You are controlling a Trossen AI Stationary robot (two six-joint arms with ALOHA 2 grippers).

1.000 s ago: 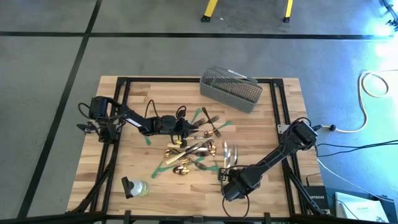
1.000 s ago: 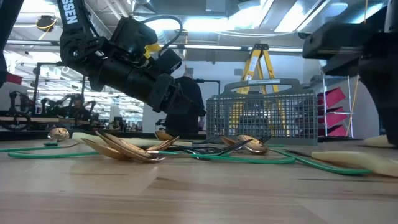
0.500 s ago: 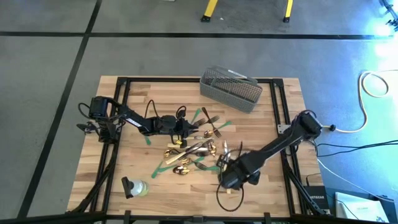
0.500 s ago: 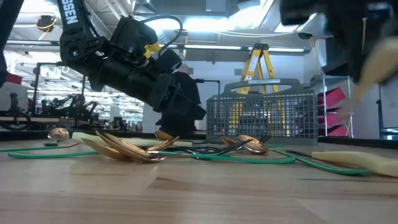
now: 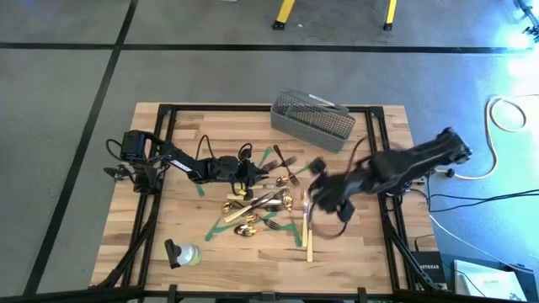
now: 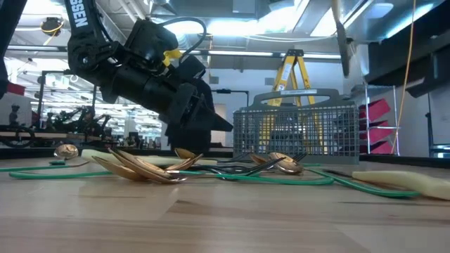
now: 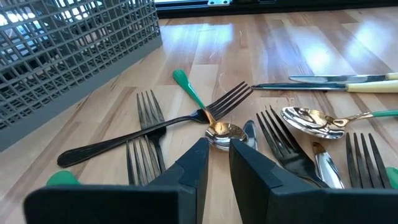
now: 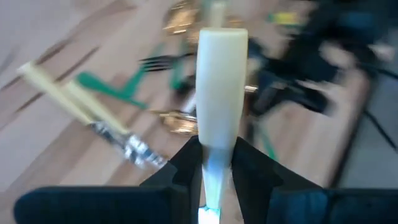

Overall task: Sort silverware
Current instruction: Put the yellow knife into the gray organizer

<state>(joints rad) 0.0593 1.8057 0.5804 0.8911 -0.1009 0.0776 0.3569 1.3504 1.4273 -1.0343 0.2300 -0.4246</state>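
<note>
Right tool (image 8: pixel 213 163): raised above the desk's right half, fingers clamped narrow on a cream-handled knife (image 8: pixel 219 87), the handle standing out past the fingertips; the arm is blurred in the high view.

Left tool (image 7: pixel 217 163): low over the middle of the desk, fingers nearly together with a thin gap, nothing between them; tips just short of a gold spoon (image 7: pixel 225 132) that lies under a dark fork (image 7: pixel 155 132).

Silverware, loose pile at desk centre (image 5: pixel 263 202): gold spoons, dark forks, cream-handled knives, overlapping and crossed. More forks (image 7: pixel 142 142) lie beside the left tool's tips; a second gold spoon (image 7: pixel 313 121) and a knife (image 7: pixel 341 83) lie farther off. Two cream-handled knives (image 5: pixel 306 234) lie side by side near the front edge, right of the pile.

Green handles: part of some of the spoons and forks.

Grey wire mesh basket (image 5: pixel 312 121): rear of the desk, right of centre, apart from the pile.

Small bottle (image 5: pixel 182 252): lying near the front left corner.

Desk (image 5: pixel 375 261): light wooden planks, dark frame rails.
</note>
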